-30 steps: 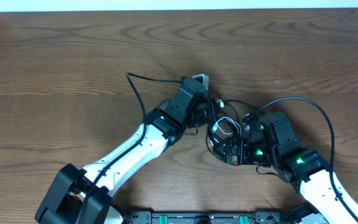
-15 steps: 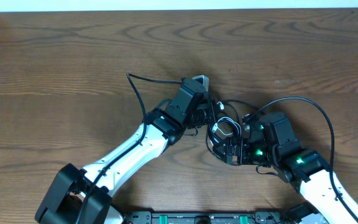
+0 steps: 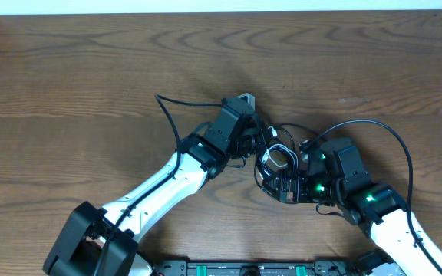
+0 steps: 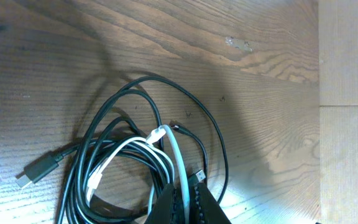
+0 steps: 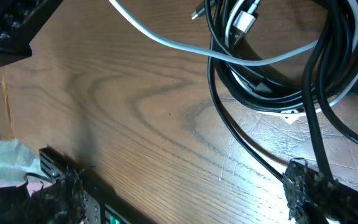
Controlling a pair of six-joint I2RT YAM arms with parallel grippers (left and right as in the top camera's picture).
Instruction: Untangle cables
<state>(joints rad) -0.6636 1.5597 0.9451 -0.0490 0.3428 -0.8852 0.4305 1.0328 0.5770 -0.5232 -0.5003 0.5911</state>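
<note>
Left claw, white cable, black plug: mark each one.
left claw (image 4: 183, 190), left wrist view, between its fingertips.
white cable (image 4: 175, 158), left wrist view, stretch just above the claw.
black plug (image 4: 41, 169), left wrist view, plug body.

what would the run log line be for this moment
task: untangle cables | left fingers: shut on white cable | right fingers: open, by black cables | status: not yet untangled
</note>
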